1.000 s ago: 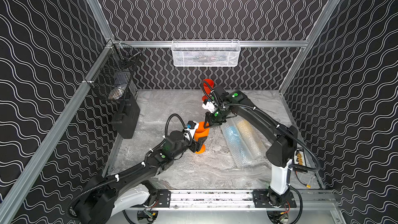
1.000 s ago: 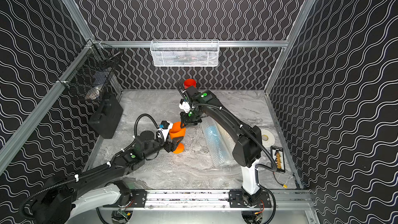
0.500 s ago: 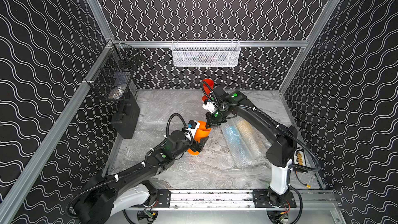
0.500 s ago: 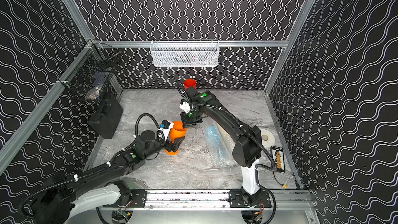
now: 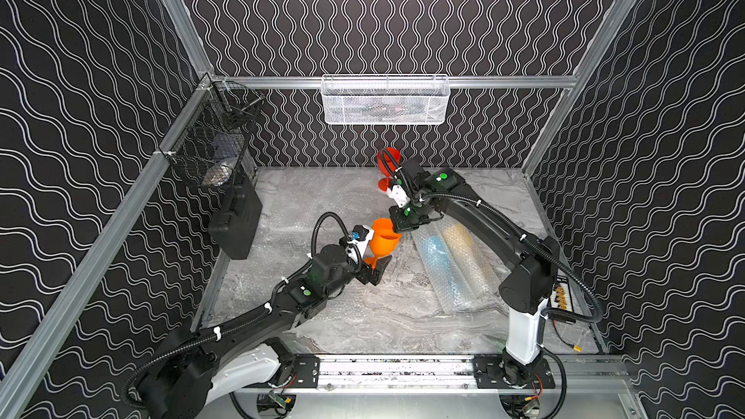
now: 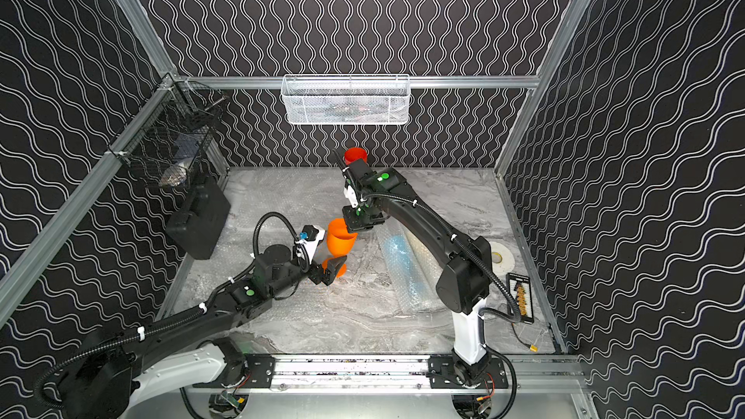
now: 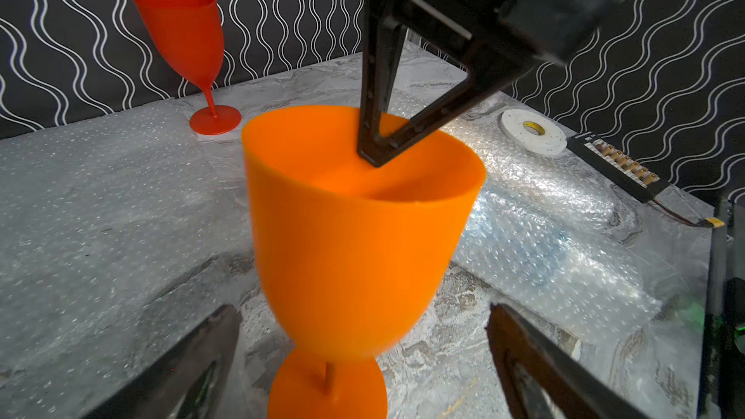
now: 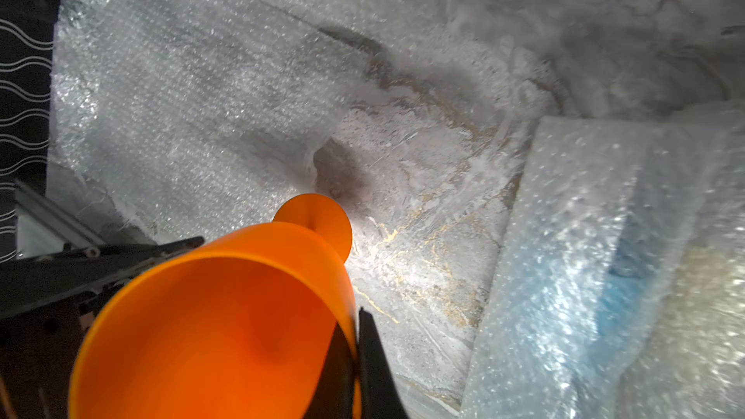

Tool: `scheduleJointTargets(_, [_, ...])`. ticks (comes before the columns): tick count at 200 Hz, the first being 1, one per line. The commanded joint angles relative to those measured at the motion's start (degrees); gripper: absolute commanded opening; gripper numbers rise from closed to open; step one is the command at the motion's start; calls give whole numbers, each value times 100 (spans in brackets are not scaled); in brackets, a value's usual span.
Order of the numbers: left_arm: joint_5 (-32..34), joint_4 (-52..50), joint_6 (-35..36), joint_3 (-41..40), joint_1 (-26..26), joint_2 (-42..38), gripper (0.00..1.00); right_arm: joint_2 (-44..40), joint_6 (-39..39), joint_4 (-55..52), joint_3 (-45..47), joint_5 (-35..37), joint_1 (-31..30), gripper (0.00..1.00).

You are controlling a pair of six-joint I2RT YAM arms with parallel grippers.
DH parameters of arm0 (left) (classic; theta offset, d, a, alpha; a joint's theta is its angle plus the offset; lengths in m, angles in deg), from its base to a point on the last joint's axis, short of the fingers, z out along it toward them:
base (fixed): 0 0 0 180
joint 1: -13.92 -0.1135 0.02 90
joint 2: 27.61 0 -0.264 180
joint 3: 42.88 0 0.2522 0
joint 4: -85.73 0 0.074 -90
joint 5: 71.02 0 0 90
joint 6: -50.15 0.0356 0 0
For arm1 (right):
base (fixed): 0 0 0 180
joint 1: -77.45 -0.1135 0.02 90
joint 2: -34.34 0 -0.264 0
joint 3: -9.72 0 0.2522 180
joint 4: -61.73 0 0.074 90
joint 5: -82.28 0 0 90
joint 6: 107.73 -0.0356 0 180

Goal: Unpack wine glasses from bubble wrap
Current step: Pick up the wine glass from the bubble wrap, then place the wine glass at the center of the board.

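Orange wine glass (image 5: 385,241) is upright over the middle of the tabletop (image 5: 363,328), its rim pinched by the closed right claw (image 5: 397,228). Left claw (image 5: 373,272) gapes wide either side of the stem, not touching. Red glass (image 5: 388,161) stands by the back wall; bubble wrap rolls (image 5: 447,268) showing blue and yellow lie nearby.

A lab rig, shown by aluminium frame (image 5: 504,81)

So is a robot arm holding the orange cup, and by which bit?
The right end effector pinches the orange plastic stemmed goblet by its rim. The left end effector is open, gripping nothing.
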Motion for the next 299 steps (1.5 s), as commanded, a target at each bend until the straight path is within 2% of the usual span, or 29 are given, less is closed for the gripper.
scheduleJointTargets(1, [376,-37,-77,-5,4,-141,100,77,-72,45,-217,571,86,0])
scheduleJointTargets(35, [814,-178,-134,-12,2,-229,100,304,-6,-97,-824,970,327,0])
scheduleJointTargets(73, [1537,-601,-249,236,-5,68,99,799,109,-334,-1812,1088,650,0])
scheduleJointTargets(123, [1857,-794,-417,352,-70,279,100,1410,200,-482,-2916,1504,885,0])
scheduleJointTargets(186, [1590,-846,-627,341,-364,326,99,1768,321,502,-2752,2073,907,0])
scheduleJointTargets(238, [1596,-869,-636,308,-425,255,99,2020,451,1229,-2692,2162,933,0])
scheduleJointTargets(299, [1572,-874,-653,308,-444,239,100,2226,455,1544,-2715,2092,969,0])
